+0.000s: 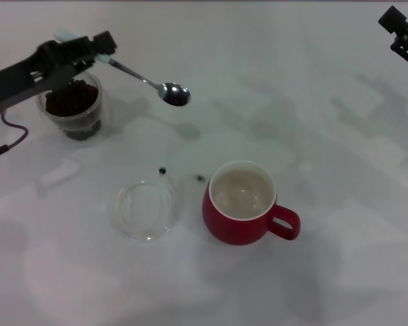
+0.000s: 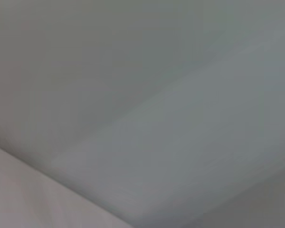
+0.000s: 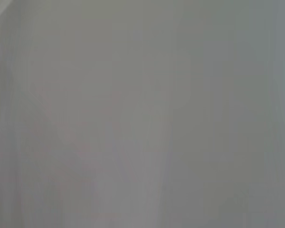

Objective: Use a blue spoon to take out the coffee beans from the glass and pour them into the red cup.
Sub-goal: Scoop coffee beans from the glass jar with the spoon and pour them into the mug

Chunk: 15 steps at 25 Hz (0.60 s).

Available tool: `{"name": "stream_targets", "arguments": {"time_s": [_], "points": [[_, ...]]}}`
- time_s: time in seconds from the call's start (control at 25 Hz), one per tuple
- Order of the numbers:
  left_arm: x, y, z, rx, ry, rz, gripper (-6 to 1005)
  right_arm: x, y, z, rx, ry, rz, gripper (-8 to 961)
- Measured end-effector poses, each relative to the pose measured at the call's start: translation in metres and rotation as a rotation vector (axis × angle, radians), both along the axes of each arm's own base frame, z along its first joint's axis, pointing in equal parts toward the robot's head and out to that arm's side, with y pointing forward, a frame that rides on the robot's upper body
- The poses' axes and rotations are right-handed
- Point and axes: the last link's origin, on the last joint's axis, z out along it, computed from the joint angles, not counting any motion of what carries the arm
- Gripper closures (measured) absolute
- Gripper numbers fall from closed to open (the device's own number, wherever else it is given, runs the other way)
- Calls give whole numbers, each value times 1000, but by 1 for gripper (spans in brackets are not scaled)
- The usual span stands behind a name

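Note:
In the head view my left gripper (image 1: 98, 47) is shut on the pale blue handle of the blue spoon (image 1: 149, 83) and holds it in the air. The spoon's metal bowl is empty and hangs to the right of the glass (image 1: 71, 105), above the bare table. The glass holds many coffee beans and stands under my left arm. The red cup (image 1: 241, 204) stands at the front middle, cream inside, no beans visible in it, handle to the right. My right gripper (image 1: 402, 30) is parked at the far right. Both wrist views show only blurred grey.
A flat shallow clear glass dish (image 1: 144, 209) lies left of the red cup. Two stray beans (image 1: 162, 170) lie on the white table (image 1: 326, 136) between the dish and the cup. A cable (image 1: 10, 136) trails at the left edge.

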Motion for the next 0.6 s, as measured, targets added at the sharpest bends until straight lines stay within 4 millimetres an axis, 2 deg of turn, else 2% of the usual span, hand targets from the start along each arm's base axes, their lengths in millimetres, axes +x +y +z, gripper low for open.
{"name": "stream_targets", "arguments": {"time_s": [0.24, 0.6], "points": [[16, 0, -17, -75, 3, -44, 880, 3, -4, 0, 2, 2, -13, 167], [28, -4, -39, -181, 40, -85, 879, 3, -8, -3, -2, 10, -14, 167]]}}
